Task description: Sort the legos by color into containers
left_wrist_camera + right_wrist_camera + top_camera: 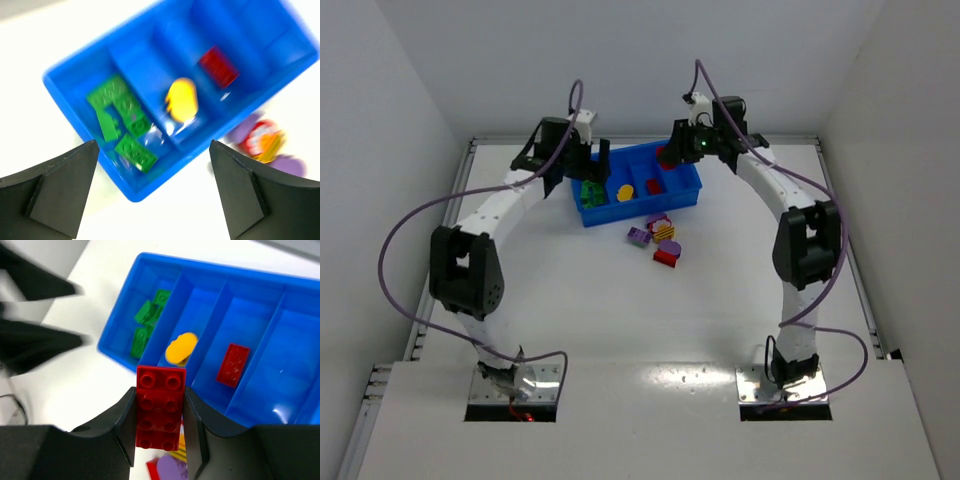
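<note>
The blue tray (640, 209) holds several green bricks (122, 117) in its left end compartment, a yellow piece (181, 100) in the second and a red brick (218, 66) in the third. My right gripper (160, 415) is shut on a long red brick (161, 407) and holds it above the tray; it sits over the tray's back right (672, 155). My left gripper (155, 190) is open and empty above the tray's left corner (135, 192), at the tray's left end in the top view (592, 172).
A loose pile of purple, yellow and red legos (660, 236) lies on the white table just in front of the tray; it also shows in the left wrist view (265, 142). White walls enclose the table on three sides.
</note>
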You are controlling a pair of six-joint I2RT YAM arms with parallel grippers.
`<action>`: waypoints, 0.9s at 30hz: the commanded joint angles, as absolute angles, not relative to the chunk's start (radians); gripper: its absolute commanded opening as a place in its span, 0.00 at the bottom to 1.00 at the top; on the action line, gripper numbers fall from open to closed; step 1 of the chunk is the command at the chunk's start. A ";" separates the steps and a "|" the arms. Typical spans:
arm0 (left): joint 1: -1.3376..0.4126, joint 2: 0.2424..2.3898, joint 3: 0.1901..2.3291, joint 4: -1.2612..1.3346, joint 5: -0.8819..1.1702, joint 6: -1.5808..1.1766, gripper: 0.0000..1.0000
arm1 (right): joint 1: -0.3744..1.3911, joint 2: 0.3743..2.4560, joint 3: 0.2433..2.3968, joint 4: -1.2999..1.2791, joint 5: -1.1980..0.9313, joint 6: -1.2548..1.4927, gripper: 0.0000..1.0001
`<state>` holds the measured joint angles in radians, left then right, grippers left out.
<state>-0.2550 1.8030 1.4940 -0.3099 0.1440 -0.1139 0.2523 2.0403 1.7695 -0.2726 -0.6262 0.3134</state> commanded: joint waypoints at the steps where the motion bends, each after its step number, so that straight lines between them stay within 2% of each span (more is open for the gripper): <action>1: -0.249 1.640 1.503 -0.222 0.195 -0.167 1.00 | 0.282 2.078 1.856 -0.255 -0.548 0.281 0.00; 6: -0.224 1.534 1.499 -0.232 0.257 -0.227 1.00 | 0.318 2.192 1.936 -0.264 -0.497 0.259 0.00; 11: -0.204 1.448 1.443 -0.241 0.281 -0.164 1.00 | 0.362 2.296 2.011 -0.253 -0.404 0.249 0.00; 16: -0.186 1.417 1.413 -0.252 0.281 -0.155 1.00 | 0.383 2.390 2.109 -0.253 -0.328 0.249 0.05; 20: -0.186 1.417 1.413 -0.287 0.239 -0.123 1.00 | 0.405 2.425 2.132 -0.241 -0.249 0.224 0.13; 24: -0.186 1.427 1.422 -0.318 0.239 -0.100 1.00 | 0.414 2.434 2.132 -0.241 -0.216 0.183 0.33; 27: -0.186 1.439 1.422 -0.330 0.249 -0.080 1.00 | 0.425 2.434 2.123 -0.241 -0.189 0.157 0.42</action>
<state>-0.1947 1.4452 1.4155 -0.3241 0.2462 -0.1059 0.4145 2.4390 2.0869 -0.2768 -0.2375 0.2058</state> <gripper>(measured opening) 0.997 0.395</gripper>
